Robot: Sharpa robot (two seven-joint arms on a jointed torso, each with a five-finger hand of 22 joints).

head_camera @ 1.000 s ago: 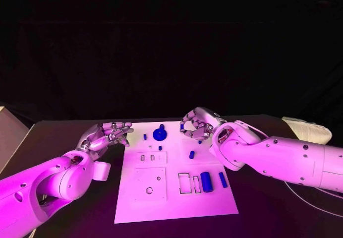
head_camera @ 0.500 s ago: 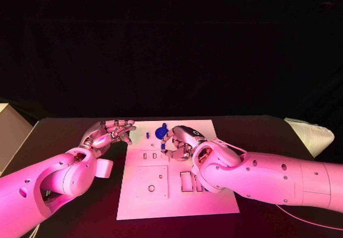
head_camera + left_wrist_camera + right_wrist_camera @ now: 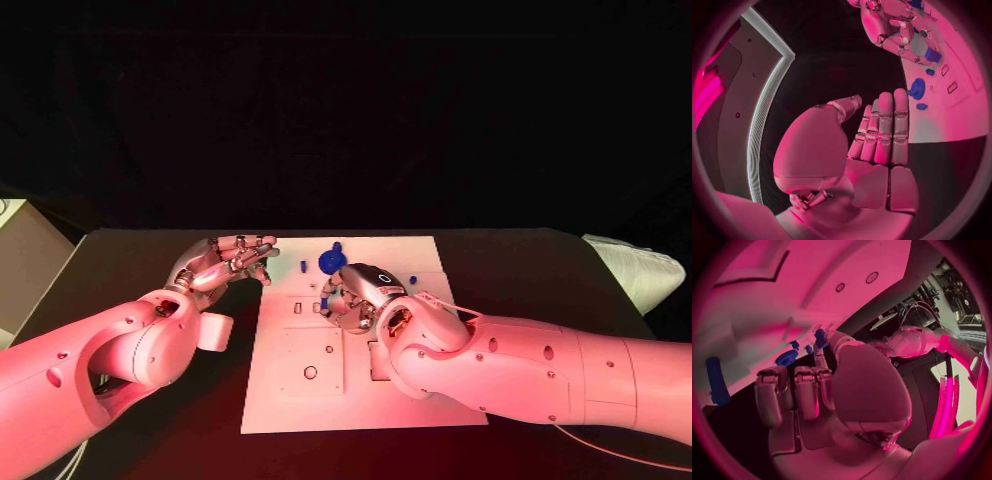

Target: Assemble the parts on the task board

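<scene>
A: Where's the board?

B: White board mid-table, my arms either side. Round blue part sits near its far edge, 12 o'clock; small blue peg just beside it at 9.

A: Right hand?

B: Right hand is over the board's middle, pinching a small blue piece w/ thumb and fingertip.

A: Left?

B: Left hand off the board's 9 o'clock edge, fingers pressed together, holding nothing.
</scene>
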